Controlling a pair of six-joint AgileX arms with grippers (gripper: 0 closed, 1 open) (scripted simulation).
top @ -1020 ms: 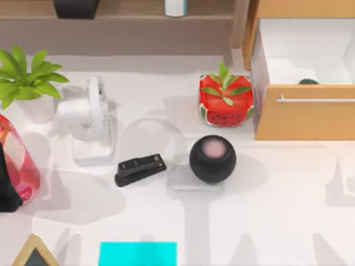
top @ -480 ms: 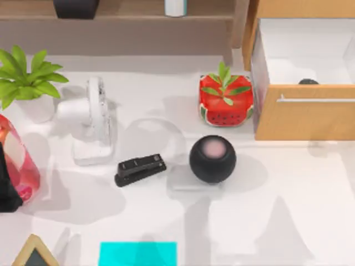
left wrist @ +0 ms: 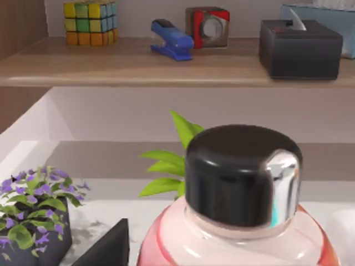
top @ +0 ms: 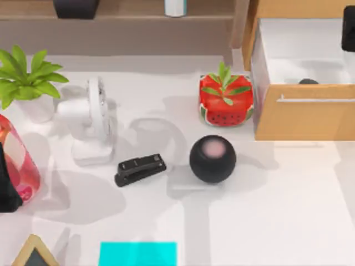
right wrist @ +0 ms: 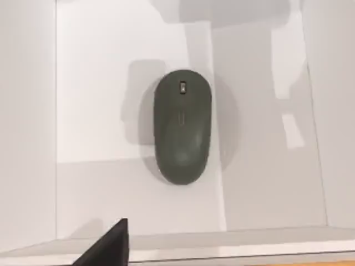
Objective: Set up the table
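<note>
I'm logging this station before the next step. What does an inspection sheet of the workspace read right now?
Surface: the table, white, bare at its right front.
Job's things: dark mouse lying inside the open drawer.
Clutter: white fan, black stapler, round black speaker, watermelon planter, leafy potted plant, pink bottle with a black cap, cyan pad.
Grippers: right gripper over the drawer at the top view's right edge; left arm by the bottle.
Cables: nothing seen.
Surroundings: wooden shelf holding a puzzle cube, blue stapler, tissue box.
</note>
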